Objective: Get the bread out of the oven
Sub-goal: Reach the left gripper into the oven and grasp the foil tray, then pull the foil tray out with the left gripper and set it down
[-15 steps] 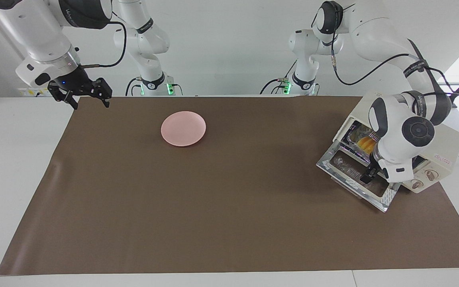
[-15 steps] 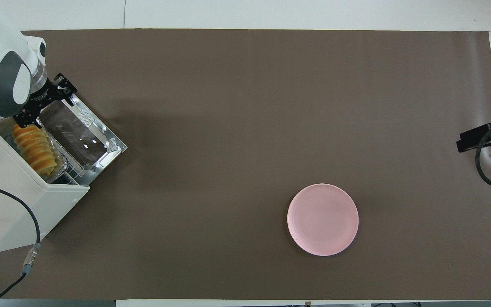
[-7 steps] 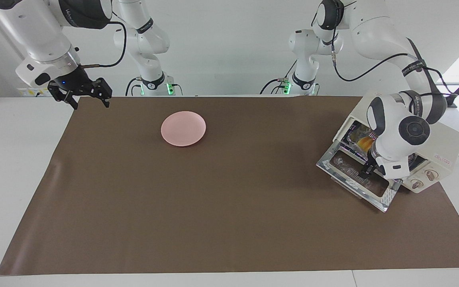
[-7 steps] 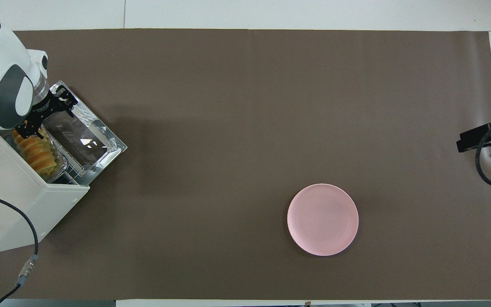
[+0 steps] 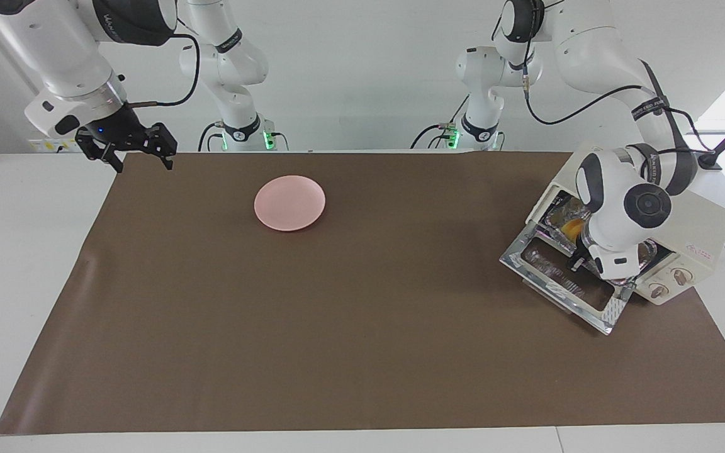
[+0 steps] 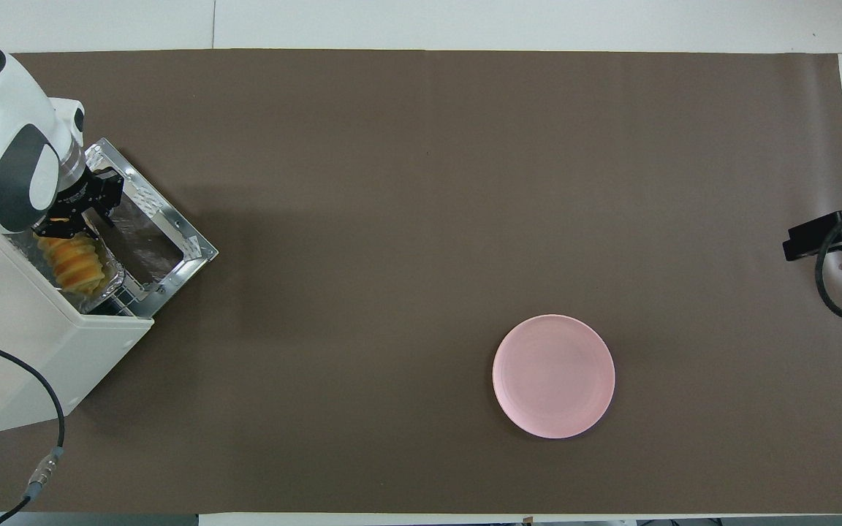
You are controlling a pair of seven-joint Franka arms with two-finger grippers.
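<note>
1. A brown mat (image 5: 337, 302) covers most of a white table (image 5: 22, 251), whose bare surface shows around the mat's edges; in the overhead view the mat fills nearly the whole frame.
2. A plain white wall runs along the robots' end of the room, with both arm bases standing in front of it.
3. The oven (image 5: 696, 233) sits at the left arm's end of the table, about 3 o'clock in the facing view and 9 o'clock in the overhead one (image 6: 19, 343). Its glass door (image 6: 147, 245) lies dropped open, flat on the mat.
4. The bread (image 6: 74, 261) lies inside the oven on crinkled foil (image 6: 112, 281), just inside the opening; only a sliver of it shows in the facing view (image 5: 571, 224).
5. The left gripper (image 6: 77, 215) is at the oven's mouth, over the end of the bread. Its claw is mostly closed and still closing; I cannot tell whether it touches the loaf.
6. The right gripper (image 5: 139, 157) waits in the air over the middle of the mat's edge at the right arm's end, at 10 o'clock in the facing view, its claw spread wide and holding nothing.
7. A pink plate (image 5: 289, 202) rests empty on the mat, well apart from the oven, toward the right arm's end.
</note>
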